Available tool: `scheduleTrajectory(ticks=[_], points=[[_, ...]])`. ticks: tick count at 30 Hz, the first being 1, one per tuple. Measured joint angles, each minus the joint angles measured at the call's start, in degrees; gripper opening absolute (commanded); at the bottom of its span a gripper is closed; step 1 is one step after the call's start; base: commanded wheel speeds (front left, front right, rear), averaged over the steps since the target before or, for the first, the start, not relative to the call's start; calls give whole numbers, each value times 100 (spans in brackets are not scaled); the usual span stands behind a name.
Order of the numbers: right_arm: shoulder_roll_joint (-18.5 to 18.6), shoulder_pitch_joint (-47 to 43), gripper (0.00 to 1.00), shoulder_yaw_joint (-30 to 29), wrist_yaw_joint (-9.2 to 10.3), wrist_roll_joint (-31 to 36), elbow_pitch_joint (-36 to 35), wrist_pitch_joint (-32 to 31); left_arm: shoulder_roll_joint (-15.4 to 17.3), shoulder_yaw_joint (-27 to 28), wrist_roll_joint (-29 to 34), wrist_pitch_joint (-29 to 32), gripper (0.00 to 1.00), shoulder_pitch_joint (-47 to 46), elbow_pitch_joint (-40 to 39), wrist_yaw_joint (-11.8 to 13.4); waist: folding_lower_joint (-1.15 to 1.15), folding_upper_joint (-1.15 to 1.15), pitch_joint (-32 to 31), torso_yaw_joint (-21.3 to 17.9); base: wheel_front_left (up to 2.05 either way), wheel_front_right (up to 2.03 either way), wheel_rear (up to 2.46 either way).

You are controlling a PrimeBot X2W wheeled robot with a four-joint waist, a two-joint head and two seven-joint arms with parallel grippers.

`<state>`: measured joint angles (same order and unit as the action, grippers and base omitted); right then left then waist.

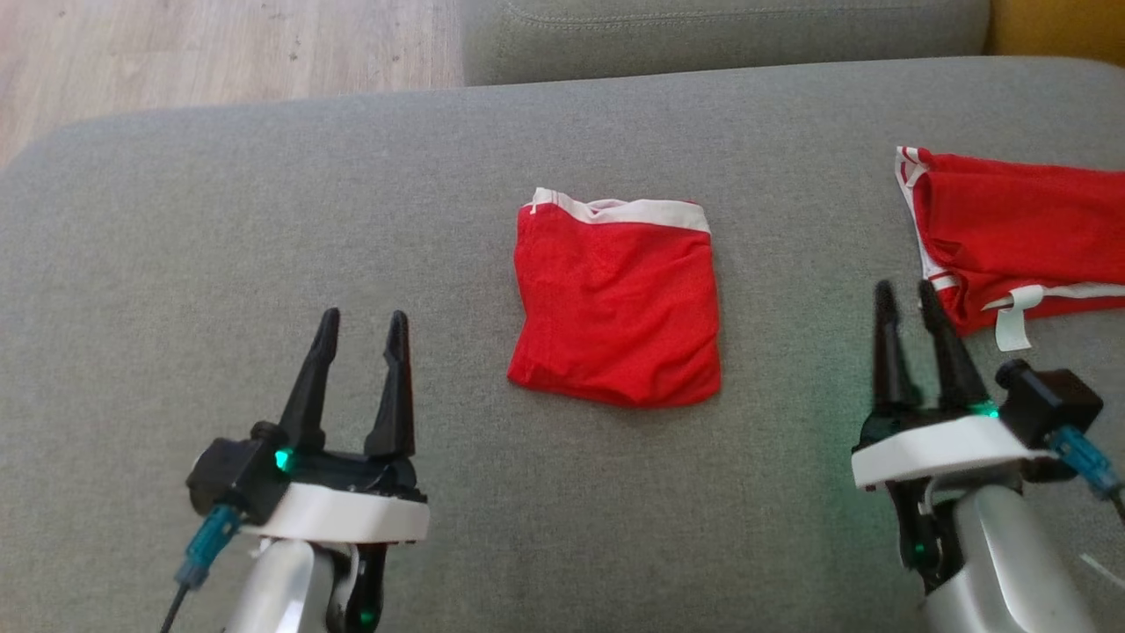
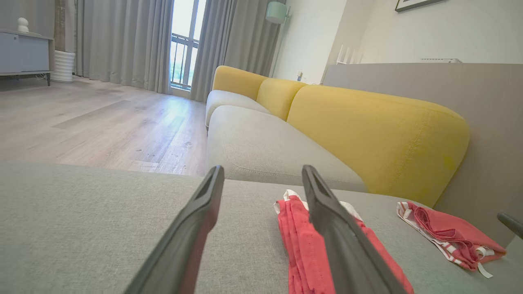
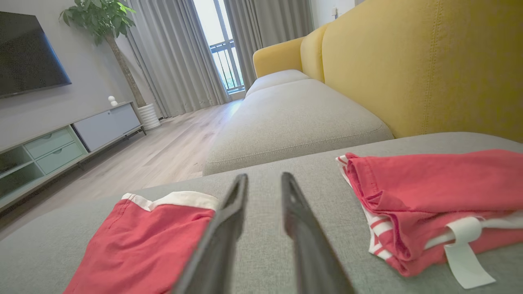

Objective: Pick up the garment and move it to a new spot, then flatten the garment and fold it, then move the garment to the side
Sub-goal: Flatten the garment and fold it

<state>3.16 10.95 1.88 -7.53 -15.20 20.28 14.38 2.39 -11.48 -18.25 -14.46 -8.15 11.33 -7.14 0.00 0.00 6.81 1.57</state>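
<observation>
Head view, grey sofa cushion [image 1: 264, 220] as work surface.

1. Folded red garment [image 1: 615, 303] lies flat at frame centre. It is roughly square, with its white waistband [image 1: 624, 209] along the top edge. Neither gripper touches it.
2. Second red garment [image 1: 1019, 233] is at the right edge, mid-height, well apart from item 1. It is loosely folded, with white striped trim on its left side and a white label [image 1: 1011, 325] sticking out at the bottom.
3. Left gripper [image 1: 365, 321] is at lower left, fingers pointing up the frame and spread wide, nothing between them. It sits clear of the folded garment, on that garment's left.
4. Right gripper [image 1: 905, 290] is at lower right, fingers parted by a narrow gap and holding nothing. Its tips are just beside the lower left corner of the second garment. Contact cannot be judged in the head view; the right wrist view shows bare cushion between the fingers.
5. Wooden floor [image 1: 220, 53] is at upper left, and a further grey seat [image 1: 721, 35] runs along the top.
</observation>
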Motion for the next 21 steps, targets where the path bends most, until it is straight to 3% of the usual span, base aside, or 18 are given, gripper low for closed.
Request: scheduleTrajectory(ticks=[21], points=[[-29,-346,100,-80,0,64,-388,0,2,90,-2,0,100,53,-134,0,1,0,6,80,0,0,0]])
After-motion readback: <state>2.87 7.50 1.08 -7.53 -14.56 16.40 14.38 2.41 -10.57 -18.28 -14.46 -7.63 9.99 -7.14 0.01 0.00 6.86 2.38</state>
